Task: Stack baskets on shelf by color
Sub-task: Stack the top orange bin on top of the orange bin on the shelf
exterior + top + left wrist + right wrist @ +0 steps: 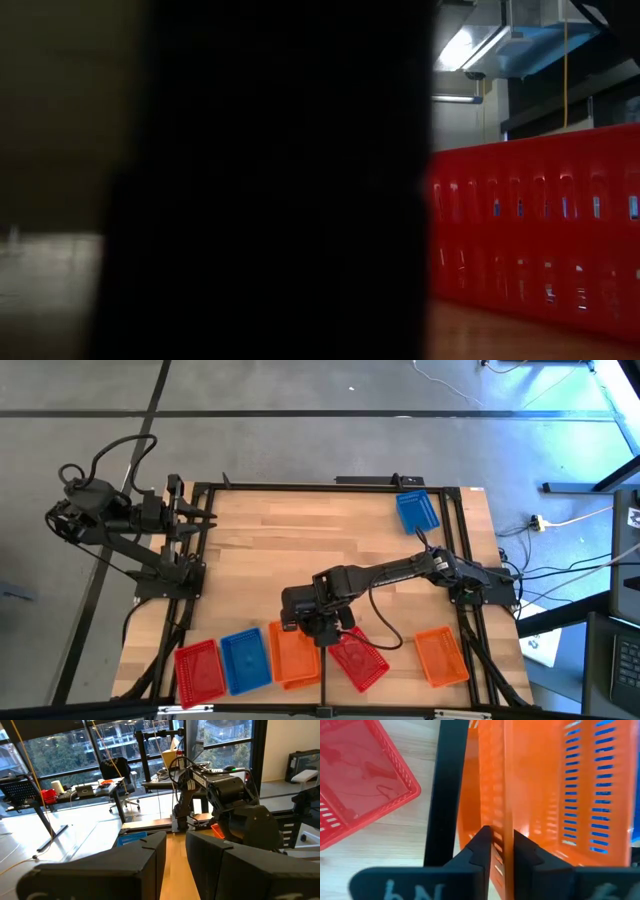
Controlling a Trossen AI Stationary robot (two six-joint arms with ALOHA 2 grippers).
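In the high view, a row lies along the table's near edge: a red basket [197,667], a blue basket [245,660], an orange basket [294,655], a second red basket [358,660] and a second orange basket [440,656]. Another blue basket [417,512] lies at the far right. My right gripper [312,630] reaches down over the middle orange basket [545,795] and is shut on it. A thin black divider bar [445,795] runs between it and the red basket [360,780]. My left gripper [175,865] waits open at the far left edge. My right gripper pinches the orange basket's long side wall [503,827], the one facing the divider bar, between its two fingers. One finger [481,847] is outside the wall and the other [526,851] inside. The fingers come from above, pointing down. Blue shows through the basket's lattice.
The black table frame [300,487] edges the plank top, whose middle and far left are bare wood. In the low view a dark shape fills the left and a red basket wall [540,230] the right. Cables lie near the right arm's base [480,585].
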